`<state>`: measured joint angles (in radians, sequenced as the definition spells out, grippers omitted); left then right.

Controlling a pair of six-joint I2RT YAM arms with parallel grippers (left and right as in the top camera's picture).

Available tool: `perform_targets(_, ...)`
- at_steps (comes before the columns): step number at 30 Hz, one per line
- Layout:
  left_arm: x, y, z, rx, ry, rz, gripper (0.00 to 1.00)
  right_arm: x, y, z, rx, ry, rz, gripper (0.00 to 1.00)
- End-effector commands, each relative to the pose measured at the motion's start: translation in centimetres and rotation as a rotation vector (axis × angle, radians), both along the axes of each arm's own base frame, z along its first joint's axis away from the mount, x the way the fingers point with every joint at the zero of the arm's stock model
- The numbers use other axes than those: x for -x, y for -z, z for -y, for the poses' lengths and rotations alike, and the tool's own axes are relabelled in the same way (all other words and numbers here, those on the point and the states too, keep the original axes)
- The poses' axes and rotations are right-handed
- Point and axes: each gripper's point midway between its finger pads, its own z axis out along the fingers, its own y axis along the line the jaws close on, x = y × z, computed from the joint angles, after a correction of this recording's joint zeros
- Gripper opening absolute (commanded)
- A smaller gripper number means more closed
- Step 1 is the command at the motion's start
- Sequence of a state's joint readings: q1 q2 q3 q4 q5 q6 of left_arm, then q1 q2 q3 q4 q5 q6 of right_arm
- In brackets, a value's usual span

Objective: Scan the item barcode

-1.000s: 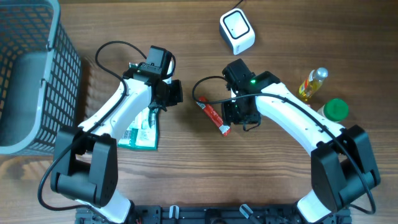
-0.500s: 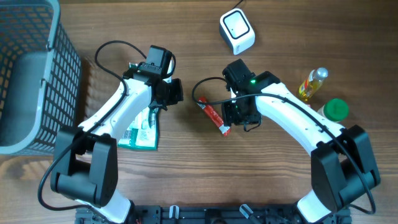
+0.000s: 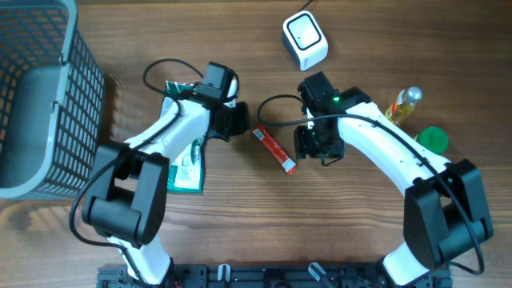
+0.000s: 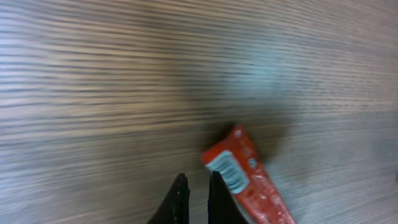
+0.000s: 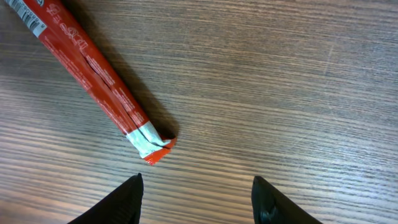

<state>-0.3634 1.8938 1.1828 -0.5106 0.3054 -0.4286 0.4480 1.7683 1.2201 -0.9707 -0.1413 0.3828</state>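
Left claw (image 4: 198,190) is pinched shut on nothing, its tips just beside the barcode end of the red stick (image 4: 255,186). Right claw (image 5: 198,196) stands half spread and empty near the stick's other end. The stick lies flat on the worktop (image 3: 240,204) between them, with the scanner (image 3: 305,40) well apart.

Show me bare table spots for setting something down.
Free: wood between basket and scanner at the far edge; the strip between red packet and near edge. Crowded: the middle, where left hand and right hand flank that packet; the right side by bottle and green cap.
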Motion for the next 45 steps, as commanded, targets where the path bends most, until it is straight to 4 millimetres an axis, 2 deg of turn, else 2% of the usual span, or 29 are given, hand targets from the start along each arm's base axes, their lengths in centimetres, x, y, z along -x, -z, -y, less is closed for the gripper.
perform_targets(1,0.6,0.5,2.0,0.033,0.026,-0.009,0.04,0.5,0.5,-0.5,-0.039,-0.018,-0.009,0.56)
perform_targets(6,0.7,0.5,3.0,0.02,0.046,0.015,0.04,0.7,1.9,-1.2,-0.089,-0.022,0.001,0.56)
perform_targets(10,1.1,1.8,2.8,-0.034,0.049,0.003,0.04,0.8,2.2,-2.5,-0.171,-0.029,0.004,0.52)
perform_targets(23,2.3,5.9,2.2,-0.079,0.052,-0.093,0.04,1.7,4.2,-2.1,-0.172,-0.005,-0.003,0.52)
perform_targets(29,2.4,6.1,2.0,-0.088,0.05,-0.095,0.04,2.0,4.5,-4.3,-0.317,0.029,-0.013,0.53)
perform_targets(37,2.5,6.2,1.6,-0.11,0.045,-0.1,0.04,1.8,5.4,-4.3,-0.338,0.122,-0.005,0.51)
perform_targets(45,2.5,6.2,1.6,-0.11,0.045,-0.101,0.04,1.7,5.5,-4.4,-0.342,0.119,0.001,0.46)
